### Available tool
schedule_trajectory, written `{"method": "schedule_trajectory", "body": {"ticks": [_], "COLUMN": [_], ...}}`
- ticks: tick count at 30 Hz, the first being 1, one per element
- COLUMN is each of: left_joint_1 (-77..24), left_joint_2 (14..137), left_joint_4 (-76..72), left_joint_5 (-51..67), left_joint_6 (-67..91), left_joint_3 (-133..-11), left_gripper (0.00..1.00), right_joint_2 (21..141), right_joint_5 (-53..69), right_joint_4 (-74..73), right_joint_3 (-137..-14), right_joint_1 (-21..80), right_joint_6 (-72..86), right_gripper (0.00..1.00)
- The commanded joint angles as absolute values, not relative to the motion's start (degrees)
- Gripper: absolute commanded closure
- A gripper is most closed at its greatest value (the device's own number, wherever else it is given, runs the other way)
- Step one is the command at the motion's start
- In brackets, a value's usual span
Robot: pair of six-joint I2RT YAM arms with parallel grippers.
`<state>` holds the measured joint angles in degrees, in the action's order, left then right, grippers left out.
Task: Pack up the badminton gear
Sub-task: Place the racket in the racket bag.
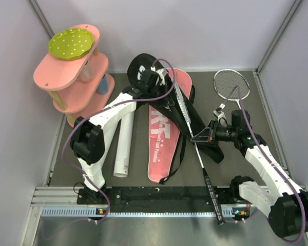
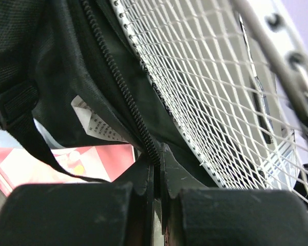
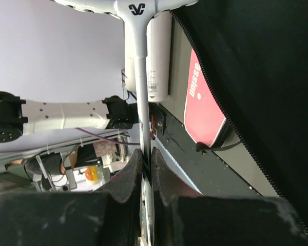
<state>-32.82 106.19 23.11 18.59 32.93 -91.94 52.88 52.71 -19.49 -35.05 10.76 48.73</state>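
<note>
The racket bag point(image 1: 160, 146) lies open mid-table, pink side up, with its black flap point(image 1: 195, 123) raised. My left gripper point(image 1: 155, 77) is shut on the flap's zipper edge point(image 2: 146, 138) at the far end. One racket point(image 1: 199, 154) lies slanted, its strung head point(image 2: 205, 77) over the flap and its black handle point(image 1: 211, 192) over the near rail. My right gripper point(image 1: 204, 136) is shut on its white shaft point(image 3: 142, 87). A second racket point(image 1: 232, 83) lies at the back right. A white tube point(image 1: 124, 146) lies left of the bag. No shuttlecocks show.
The pink tiered shelf point(image 1: 72, 77) with a green dotted disc point(image 1: 71, 42) stands at the back left. Grey walls close in the table on three sides. The black base rail point(image 1: 159, 195) runs along the near edge.
</note>
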Motion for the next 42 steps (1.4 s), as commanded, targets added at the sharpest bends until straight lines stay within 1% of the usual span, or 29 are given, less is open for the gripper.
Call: {"method": "schedule_trajectory", "body": {"ticks": [1, 7, 9, 17, 24, 27, 31, 33, 36, 39, 42], "left_joint_1": [-33.0, -32.9, -32.9, -31.5, -31.0, -31.0, -31.0, -31.0, -31.0, -31.0, -30.9], "left_joint_2": [101.2, 98.6, 97.8, 96.5, 97.7, 97.2, 95.1, 94.9, 95.3, 94.8, 94.4], "left_joint_4": [17.7, 6.4, 6.0, 7.5, 4.2, -0.9, -5.6, -5.6, -7.6, -7.7, -7.6], "left_joint_5": [19.4, 20.7, 20.3, 19.1, 23.3, 28.6, 29.9, 30.6, 33.5, 33.8, 34.9], "left_joint_6": [31.5, 32.8, 31.8, 22.3, 16.0, 16.8, 19.9, 23.3, 27.3, 28.9, 29.8], "left_joint_3": [-88.5, -78.3, -77.2, -77.9, -82.1, -79.9, -74.1, -72.2, -69.6, -67.8, -66.6], "left_gripper": [1.0, 1.0, 1.0, 1.0, 1.0, 1.0, 1.0, 1.0, 1.0, 1.0, 1.0], "right_joint_2": [55.1, 56.5, 55.4, 49.1, 47.2, 49.6, 52.3, 54.3, 59.5, 64.1, 70.0], "right_joint_5": [51.9, 57.8, 59.1, 60.2, 59.2, 58.3, 54.0, 52.7, 50.0, 50.2, 48.7], "right_joint_4": [-19.3, -19.2, -19.5, -20.7, -20.7, -20.0, -15.6, -9.1, -3.6, 6.9, 8.3], "right_joint_3": [-38.7, -38.2, -37.0, -33.1, -32.3, -31.8, -31.6, -31.3, -32.3, -33.6, -38.4], "right_joint_1": [11.2, 17.0, 18.4, 18.4, 18.4, 18.4, 18.3, 18.4, 18.4, 18.4, 19.2], "right_joint_6": [49.2, 49.7, 49.9, 51.7, 53.7, 53.2, 55.4, 58.9, 60.6, 65.6, 65.1], "right_gripper": [1.0, 1.0, 1.0, 1.0, 1.0, 1.0, 1.0, 1.0, 1.0, 1.0, 1.0]}}
